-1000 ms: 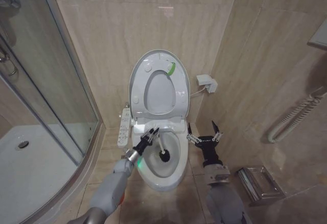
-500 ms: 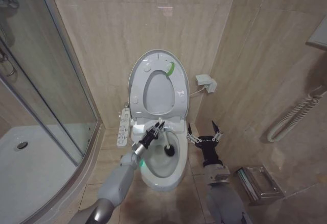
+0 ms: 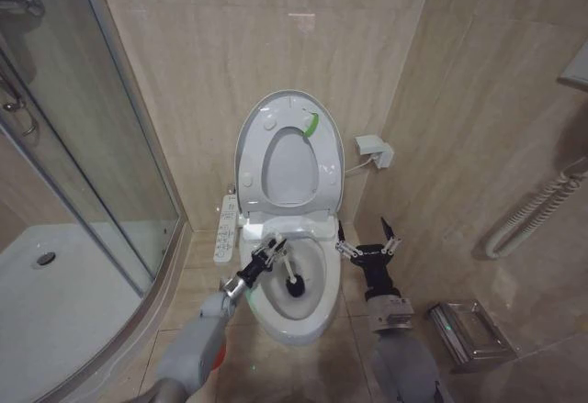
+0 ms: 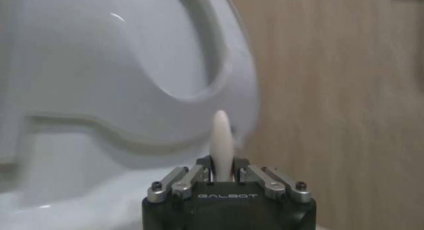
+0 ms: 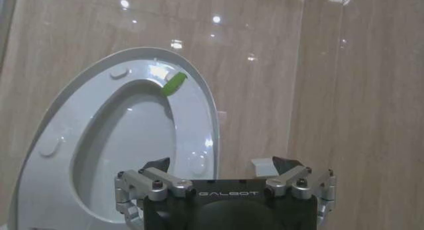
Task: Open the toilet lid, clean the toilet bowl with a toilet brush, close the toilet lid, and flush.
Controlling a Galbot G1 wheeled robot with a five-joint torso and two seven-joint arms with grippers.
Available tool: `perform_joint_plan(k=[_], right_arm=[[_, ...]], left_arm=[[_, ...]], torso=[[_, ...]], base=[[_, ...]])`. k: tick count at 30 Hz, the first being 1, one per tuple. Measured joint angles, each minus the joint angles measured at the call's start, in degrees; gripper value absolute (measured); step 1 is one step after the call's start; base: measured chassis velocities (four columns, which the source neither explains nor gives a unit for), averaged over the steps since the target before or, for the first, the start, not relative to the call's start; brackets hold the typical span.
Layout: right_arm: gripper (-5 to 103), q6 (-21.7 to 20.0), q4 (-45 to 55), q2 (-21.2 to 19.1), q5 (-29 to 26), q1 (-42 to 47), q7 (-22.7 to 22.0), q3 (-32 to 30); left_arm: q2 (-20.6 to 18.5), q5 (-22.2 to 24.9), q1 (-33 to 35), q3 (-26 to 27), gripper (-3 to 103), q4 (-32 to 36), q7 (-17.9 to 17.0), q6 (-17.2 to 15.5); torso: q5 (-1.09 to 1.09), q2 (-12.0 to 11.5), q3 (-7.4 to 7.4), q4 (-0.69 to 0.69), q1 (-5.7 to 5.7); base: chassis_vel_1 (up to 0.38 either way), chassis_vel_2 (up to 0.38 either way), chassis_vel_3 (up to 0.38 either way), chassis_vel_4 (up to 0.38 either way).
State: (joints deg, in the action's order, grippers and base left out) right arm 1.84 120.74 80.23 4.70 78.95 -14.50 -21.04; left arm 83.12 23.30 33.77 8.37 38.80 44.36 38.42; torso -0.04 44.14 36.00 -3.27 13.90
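Toilet brush (image 3: 287,273) in bowl (image 3: 308,325), shower glass (image 3: 110,146) alongside.

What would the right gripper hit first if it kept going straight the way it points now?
Probably the raised toilet lid: the open right gripper waits beside the toilet bowl and faces the lid's underside, with nothing between. Depth is unclear, so it might pass to the tiled wall instead.

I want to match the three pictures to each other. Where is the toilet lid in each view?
Head view: the toilet lid stands raised against the wall, upper centre, behind the bowl.
Left wrist view: a close white curved surface looms beyond the left claw; I cannot tell it is the lid.
Right wrist view: lid upright.
Shared landmark: its green strip.
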Motion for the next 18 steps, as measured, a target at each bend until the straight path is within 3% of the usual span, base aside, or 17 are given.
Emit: perform_joint_plan(k=[4,7,11,15,18], right_arm=[[100,0.0,0.0,0.0,0.0,-0.01,0.0,-0.01],[100,0.0,0.0,0.0,0.0,0.0,0.0,0.0],[100,0.0,0.0,0.01,0.0,-0.01,0.0,-0.01],[100,0.0,0.0,0.0,0.0,-0.01,0.0,0.0],[100,0.0,0.0,0.0,0.0,-0.01,0.0,0.0]], left_arm=[[-0.12,-5.17,-2.26,-1.09,21,0.34,-0.18,1.57],[-0.23,-6.16,-2.2,-1.42,21,0.54,-0.08,2.0],[-0.17,-2.24,-0.92,-2.06,21,1.46,0.29,1.15],[0.76,5.59,0.14,-2.27,21,2.37,1.51,-0.91],[1.25,7.4,0.11,-2.04,21,3.27,2.72,-1.32]], torso=[[0.04,0.0,-0.02,-0.02,0.01],[0.03,-0.01,-0.01,0.01,0.02],[0.04,0.0,-0.03,0.05,-0.01],[0.04,0.0,-0.04,0.05,-0.01],[0.04,0.0,-0.04,0.02,-0.01]], base=[[0.0,0.0,0.0,0.0],[0.0,0.0,0.0,0.0],[0.0,0.0,0.0,0.0],[0.0,0.0,0.0,0.0],[0.0,0.0,0.0,0.0]])
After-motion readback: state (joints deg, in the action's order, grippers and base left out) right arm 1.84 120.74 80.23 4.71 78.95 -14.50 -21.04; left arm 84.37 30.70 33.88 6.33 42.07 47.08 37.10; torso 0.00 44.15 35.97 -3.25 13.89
